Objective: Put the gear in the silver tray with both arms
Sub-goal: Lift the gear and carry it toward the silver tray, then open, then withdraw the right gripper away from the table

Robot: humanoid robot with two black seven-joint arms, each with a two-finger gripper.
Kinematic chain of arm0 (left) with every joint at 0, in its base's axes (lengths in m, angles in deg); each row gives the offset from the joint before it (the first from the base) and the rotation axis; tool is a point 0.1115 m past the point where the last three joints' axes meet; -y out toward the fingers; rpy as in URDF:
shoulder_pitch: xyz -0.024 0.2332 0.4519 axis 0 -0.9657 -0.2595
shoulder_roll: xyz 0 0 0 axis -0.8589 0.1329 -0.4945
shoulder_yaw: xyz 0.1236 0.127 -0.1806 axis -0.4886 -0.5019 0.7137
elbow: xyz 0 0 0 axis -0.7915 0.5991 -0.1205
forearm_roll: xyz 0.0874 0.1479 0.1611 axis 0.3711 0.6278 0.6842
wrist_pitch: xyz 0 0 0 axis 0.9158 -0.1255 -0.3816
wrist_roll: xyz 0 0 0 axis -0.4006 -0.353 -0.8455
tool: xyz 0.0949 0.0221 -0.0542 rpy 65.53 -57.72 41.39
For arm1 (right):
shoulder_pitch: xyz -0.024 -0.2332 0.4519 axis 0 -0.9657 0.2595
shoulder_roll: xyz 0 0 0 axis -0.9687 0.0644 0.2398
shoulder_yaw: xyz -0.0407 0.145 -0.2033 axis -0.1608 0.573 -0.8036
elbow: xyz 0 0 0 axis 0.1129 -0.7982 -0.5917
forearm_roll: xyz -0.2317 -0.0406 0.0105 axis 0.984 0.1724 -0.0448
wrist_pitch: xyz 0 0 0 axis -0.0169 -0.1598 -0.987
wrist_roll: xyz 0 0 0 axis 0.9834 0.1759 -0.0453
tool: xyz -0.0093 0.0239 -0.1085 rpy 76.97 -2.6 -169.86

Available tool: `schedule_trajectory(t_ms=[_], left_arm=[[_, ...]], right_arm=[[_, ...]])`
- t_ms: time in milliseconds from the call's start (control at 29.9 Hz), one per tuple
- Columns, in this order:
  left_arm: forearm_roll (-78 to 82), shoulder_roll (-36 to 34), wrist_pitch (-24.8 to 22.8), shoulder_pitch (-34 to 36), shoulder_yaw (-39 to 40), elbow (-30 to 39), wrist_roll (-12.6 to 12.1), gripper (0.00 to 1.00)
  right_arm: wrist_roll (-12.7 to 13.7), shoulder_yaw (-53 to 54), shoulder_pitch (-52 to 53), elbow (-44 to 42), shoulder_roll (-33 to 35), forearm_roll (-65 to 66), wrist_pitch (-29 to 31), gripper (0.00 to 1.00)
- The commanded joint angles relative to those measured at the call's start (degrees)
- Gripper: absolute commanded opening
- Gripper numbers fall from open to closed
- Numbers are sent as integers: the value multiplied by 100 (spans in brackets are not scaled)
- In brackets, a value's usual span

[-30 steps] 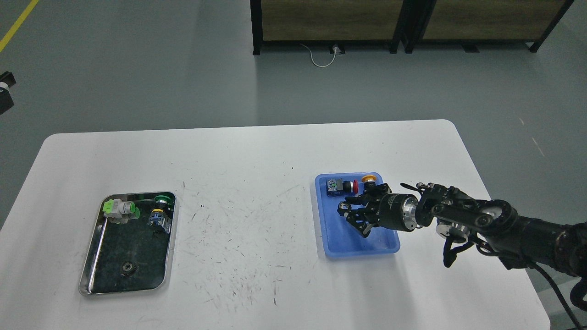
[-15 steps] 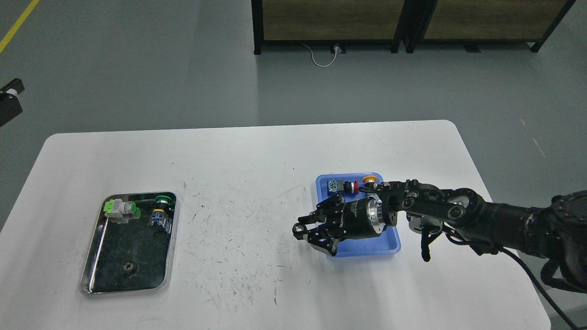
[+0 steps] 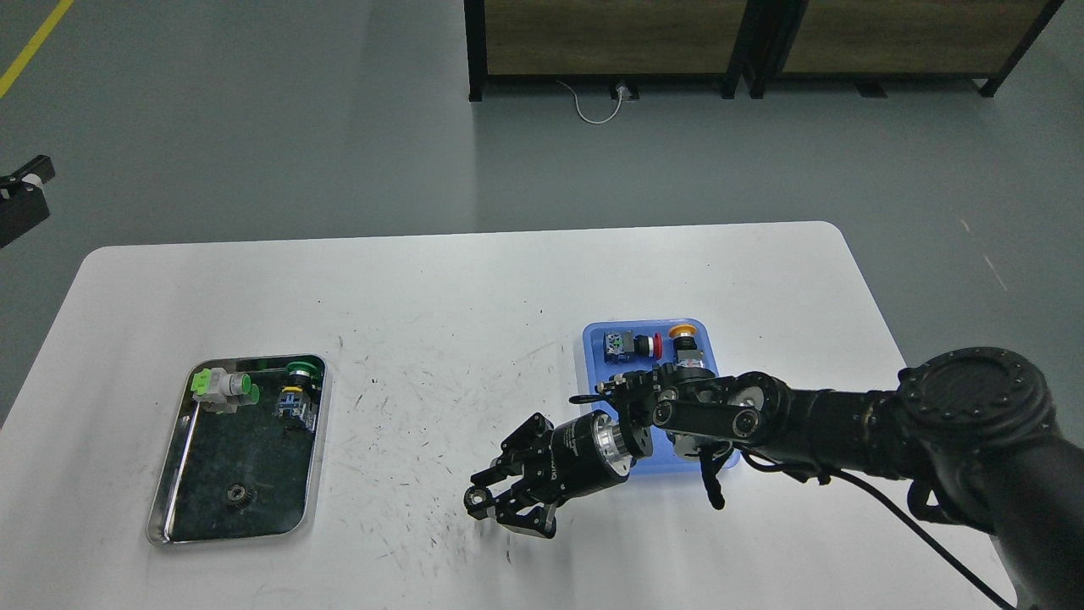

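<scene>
The silver tray (image 3: 317, 457) lies at the table's left. In it are a small dark gear (image 3: 237, 496), a white-green switch (image 3: 222, 388) and a green-capped button (image 3: 298, 390). My right arm reaches in from the right. Its gripper (image 3: 495, 507) hangs over the bare table middle, between the blue tray and the silver tray. It seems shut on a small dark ring-shaped gear (image 3: 478, 501) at its fingertips. A black part of my left arm (image 3: 21, 203) shows at the far left edge, off the table; its fingers cannot be told apart.
A blue plastic tray (image 3: 590, 373) lies right of centre, partly behind my right arm, with a red-capped button (image 3: 633, 345) and a yellow-capped button (image 3: 681, 333) at its far end. Dark cabinets stand on the floor beyond the table.
My right gripper has moved out of the blue tray, to the left and toward the table's front, with the dark ring at its tips. The left arm part has shifted slightly.
</scene>
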Motion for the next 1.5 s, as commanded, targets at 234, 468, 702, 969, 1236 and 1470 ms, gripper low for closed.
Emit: schedule_trajectory(t_ms=[234, 468, 702, 969, 1236, 1470], left_arm=[[8, -49, 0, -9, -41, 121, 9, 97], [8, -119, -9, 0, -41, 156, 9, 97], [0, -348, -114, -9, -41, 375, 96, 98], [175, -533, -316, -9, -50, 1122, 158, 98], [1036, 134, -299, -44, -550, 1562, 185, 98], [1932, 1180, -62, -158, -1095, 1598, 255, 98]], right_arm=[[-93, -38, 3, -701, -191, 17, 164, 45], [-163, 6, -6, -973, -191, 17, 164, 50], [-146, 138, 29, -1290, -191, -44, 121, 62], [-119, 541, 407, -1623, -191, -150, 121, 78], [-119, 1692, 995, -2054, 880, -264, 77, 79], [-119, 2071, 1795, -2257, 1943, -685, -38, 80]])
